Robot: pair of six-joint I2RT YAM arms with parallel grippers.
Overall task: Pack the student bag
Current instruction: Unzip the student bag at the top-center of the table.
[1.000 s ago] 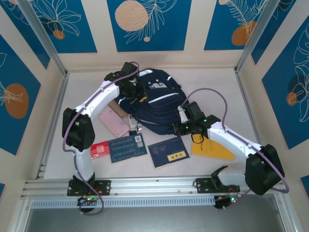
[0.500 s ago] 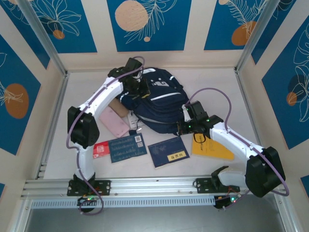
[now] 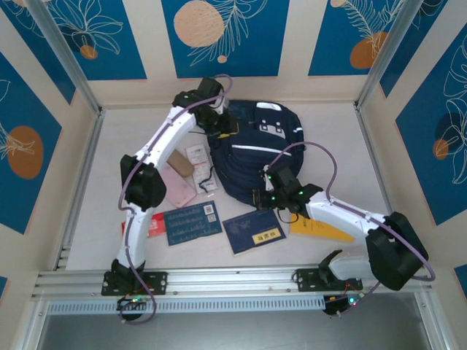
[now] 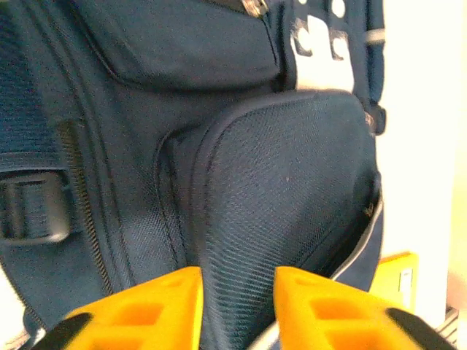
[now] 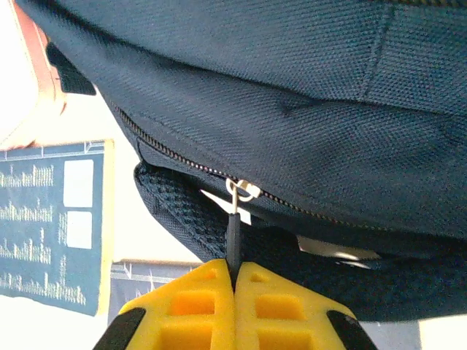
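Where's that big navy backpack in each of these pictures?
Top external: student bag, centre of table, toward the back.
Left wrist: bag close up, beyond the left claw.
Right wrist: bag across the top, zip pull pinched in right claw.
Shared landmark: white patch, top and left wrist.

Printed lines on blue booklet (image 3: 192, 222), yellow label (image 3: 267, 236) on navy book (image 3: 246, 226), none legible

A pale off-white tabletop (image 3: 336, 138) sits inside a three-sided enclosure. The back wall (image 3: 149, 44), left wall (image 3: 29, 182) and right wall (image 3: 438, 87) are cream, with blue panels (image 3: 226, 36) carrying peach circles and white leaf outlines. Aluminium posts (image 3: 66, 55) mark the back corners. An aluminium rail (image 3: 233, 281) runs along the near edge, with a grey surface (image 3: 219, 328) below it. The light is bright and even.
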